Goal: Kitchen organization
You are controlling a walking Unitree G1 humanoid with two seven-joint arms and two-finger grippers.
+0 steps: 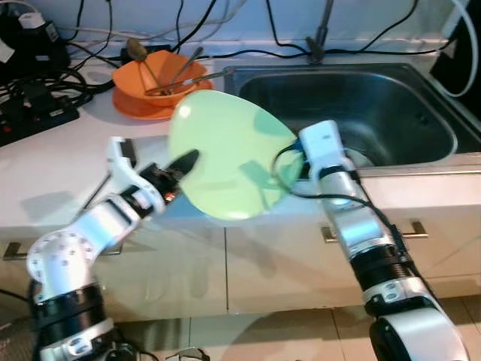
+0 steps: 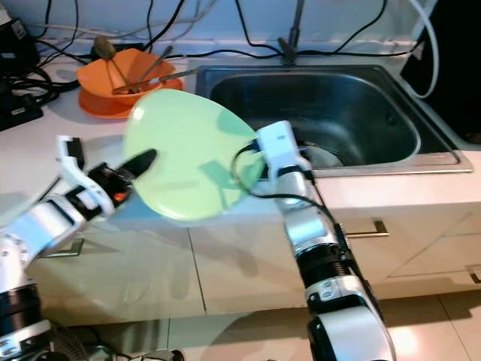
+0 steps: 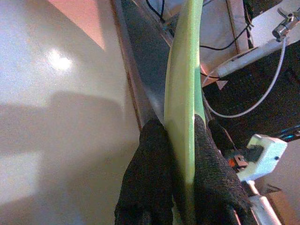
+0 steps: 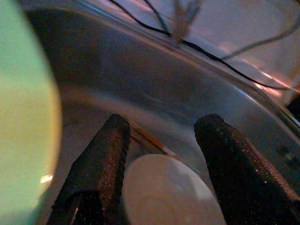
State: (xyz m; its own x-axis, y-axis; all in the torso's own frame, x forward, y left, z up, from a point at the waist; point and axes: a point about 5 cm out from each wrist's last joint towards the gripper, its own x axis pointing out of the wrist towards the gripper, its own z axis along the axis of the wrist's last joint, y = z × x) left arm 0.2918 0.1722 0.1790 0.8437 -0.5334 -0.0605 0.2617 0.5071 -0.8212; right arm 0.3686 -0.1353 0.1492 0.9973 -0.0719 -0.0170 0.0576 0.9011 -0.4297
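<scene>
There is 1 light green plate (image 1: pixel 229 154). There are 2 robot arms, each ending in 1 gripper: the left gripper (image 3: pixel 180 154), whose 2 black fingers (image 3: pixel 150 178) press on either face of the plate's rim, and the right gripper (image 4: pixel 161 154), whose 2 black fingers (image 4: pixel 234 164) stand apart. There is 1 steel sink (image 1: pixel 421 98), with 1 pale round object (image 4: pixel 168 192) lying in its basin. On the counter sits 1 orange bowl (image 1: pixel 135 79) on 1 orange plate (image 1: pixel 146 109). Several utensils (image 1: pixel 180 75) stand in the bowl; the exact number cannot be told. The cabinet front shows 3 drawer handles (image 1: pixel 413 229). Several black cables (image 1: pixel 45 79) run along the wall.
</scene>
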